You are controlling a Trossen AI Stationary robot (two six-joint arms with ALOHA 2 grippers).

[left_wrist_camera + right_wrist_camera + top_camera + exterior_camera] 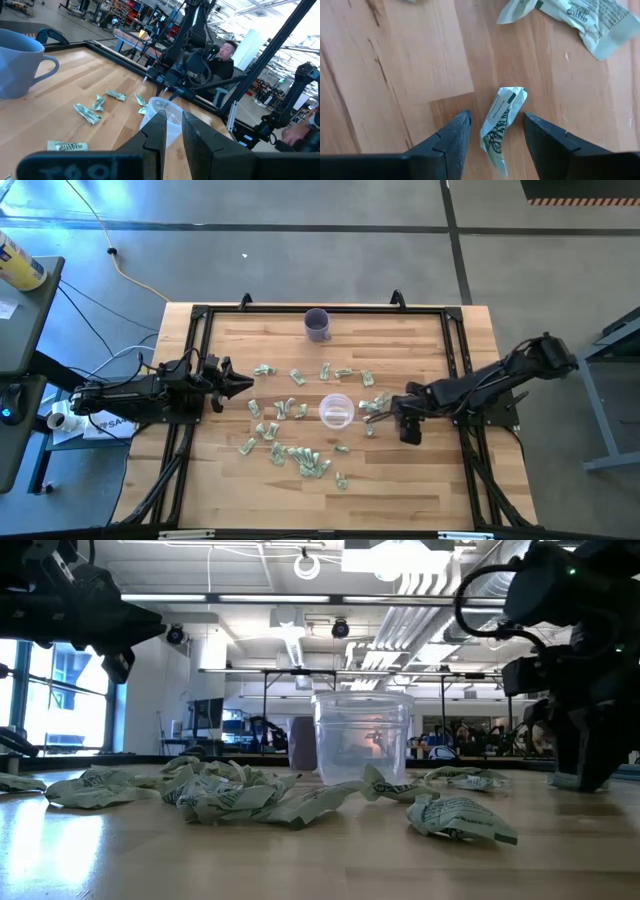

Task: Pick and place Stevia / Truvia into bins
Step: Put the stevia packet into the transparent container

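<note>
Several pale green and white sachets (292,452) lie scattered flat on the wooden table around the clear cup (336,410), which stands upright mid-table (362,735). My right gripper (376,418) is low over the table just right of the cup, pointing down. In the right wrist view it is open (496,119), and one crumpled sachet (502,120) lies on the wood between its fingers, apart from both. My left gripper (240,385) hovers above the table's left side, its fingers (159,131) a narrow gap apart and holding nothing.
An opaque purple cup (317,325) stands near the far edge and shows large in the left wrist view (15,60). A black frame (200,315) rims the table. More sachets (580,20) lie close to my right gripper. A person (227,50) sits beyond the table.
</note>
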